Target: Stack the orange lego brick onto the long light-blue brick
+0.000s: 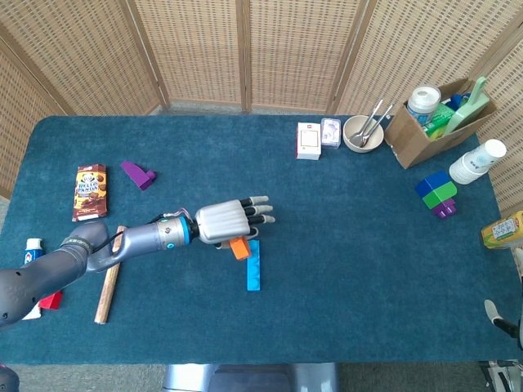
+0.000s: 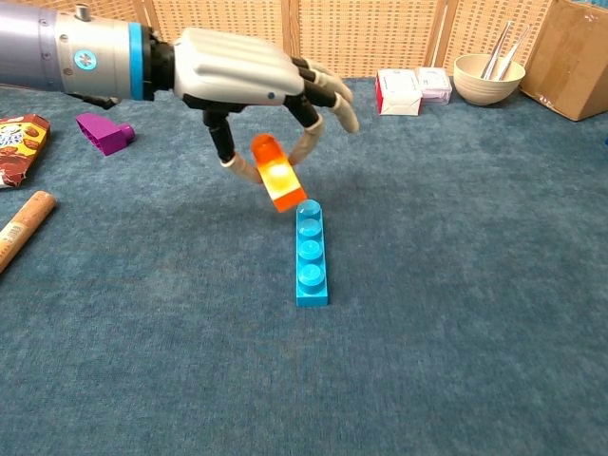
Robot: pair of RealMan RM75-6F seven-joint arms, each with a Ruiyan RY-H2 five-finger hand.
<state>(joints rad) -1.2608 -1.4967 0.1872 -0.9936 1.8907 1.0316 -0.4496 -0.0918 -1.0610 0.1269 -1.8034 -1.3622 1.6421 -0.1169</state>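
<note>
From the head view, we see the left robot hand (image 1: 225, 222) carrying the orange lego brick (image 1: 239, 247) just beside the far end of the long light-blue brick (image 1: 253, 265), on its left. The brick is pinched underneath the palm while the other fingers reach out spread past it. We judge the orange piece to be light, rigid plastic with smooth sides, so it can twist in a thin pinch; its two opposite flat sides look like the right place to hold it, leaving the bottom free to seat on the studs. Everything else lies well apart from the light-blue brick: a purple piece (image 1: 138, 174), a snack packet (image 1: 90, 192) and a wooden stick (image 1: 108, 278) to its left, a white box (image 1: 309, 140), a bowl (image 1: 363, 134) and a cardboard box (image 1: 437, 119) beyond it to the right. Nothing stands in the way. Of the right robot hand only a sliver may show at the frame's lower right corner; we cannot tell how it lies.

From the chest view, the orange brick hangs tilted, its lower corner just above the far stud of the light-blue brick, which lies flat on the tabletop (image 2: 475, 285). We think it needs levelling before pressing down.
</note>
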